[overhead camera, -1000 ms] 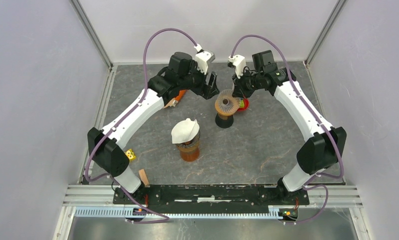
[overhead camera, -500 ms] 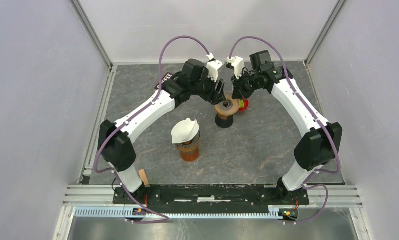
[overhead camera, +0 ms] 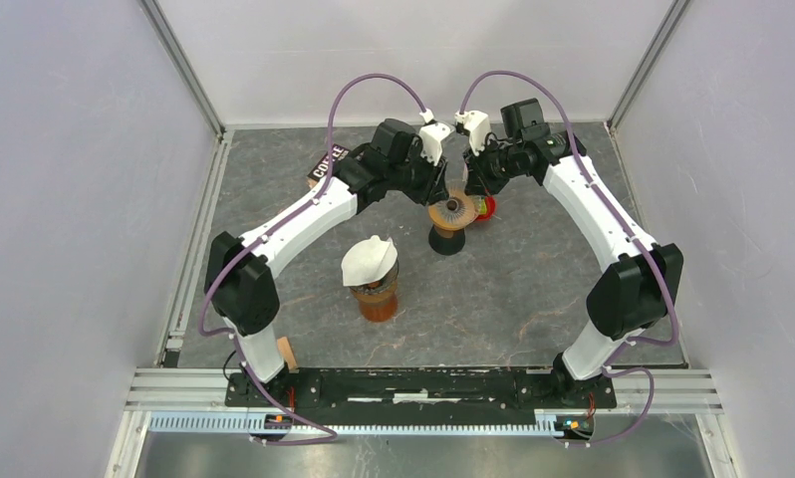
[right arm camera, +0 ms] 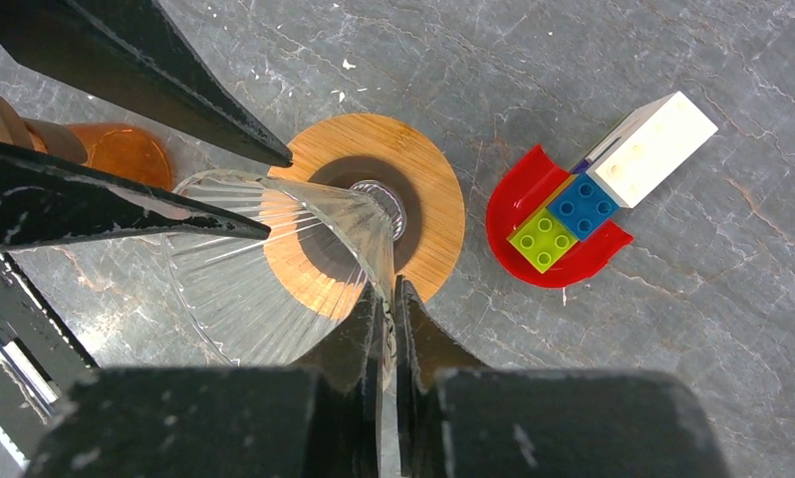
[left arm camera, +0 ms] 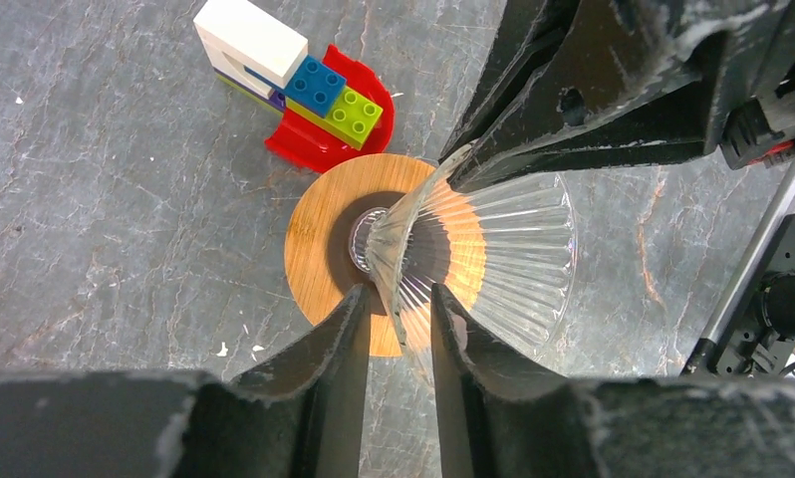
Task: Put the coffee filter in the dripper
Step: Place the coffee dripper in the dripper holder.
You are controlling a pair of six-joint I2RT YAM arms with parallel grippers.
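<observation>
The dripper (overhead camera: 452, 209) is a ribbed glass cone (left arm camera: 503, 249) on a round wooden base (left arm camera: 319, 234), standing mid-table toward the back. My right gripper (right arm camera: 389, 289) is shut on the cone's rim wall (right arm camera: 264, 269) from the right side. Opposite it, my left gripper (left arm camera: 398, 296) straddles the other rim wall. Its fingers stand one inside and one outside the glass, with gaps still showing. The white coffee filter (overhead camera: 370, 259) rests on an amber cup (overhead camera: 377, 299) nearer the arm bases, with no gripper near it.
A red curved piece with stacked toy bricks (overhead camera: 485, 206) lies just right of the dripper (right arm camera: 573, 214). A dark coffee bag (overhead camera: 324, 164) lies at the back left. A small wooden block (overhead camera: 287, 352) sits by the left arm's base.
My left arm swung right to the dripper and its jaws narrowed around the rim. The coffee bag came into view behind it. My right gripper kept its hold.
</observation>
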